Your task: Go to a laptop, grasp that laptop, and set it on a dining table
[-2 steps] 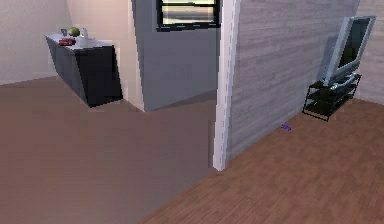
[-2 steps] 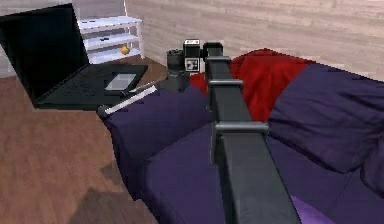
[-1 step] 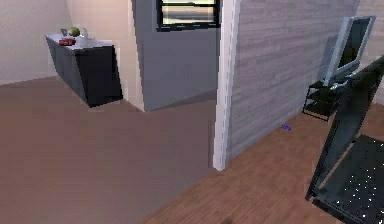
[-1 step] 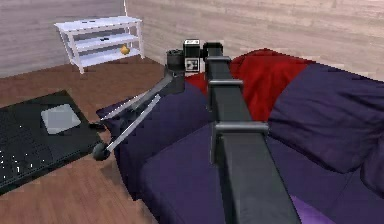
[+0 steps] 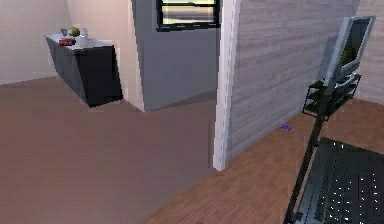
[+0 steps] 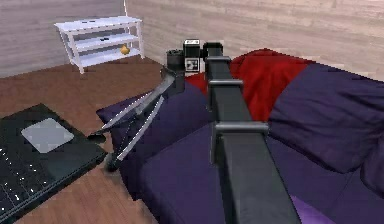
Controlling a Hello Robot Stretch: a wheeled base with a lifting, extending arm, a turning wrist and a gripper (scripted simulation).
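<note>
A deep purple cushioned sofa (image 6: 300, 130) spreads under the dark square arm bar (image 6: 235, 130) reaching across it. The open black laptop (image 6: 40, 150) is held up beside the sofa, at the gripper's fingertips, so the grasp seems made. The gripper seems to hold it.

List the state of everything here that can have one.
laptop: open, keyboard and trackpad facing up.
gripper: at the laptop's edge; seems to hold it.
dark cabinet: front closed, small things on top.
television: screen plain grey, looks off.
</note>
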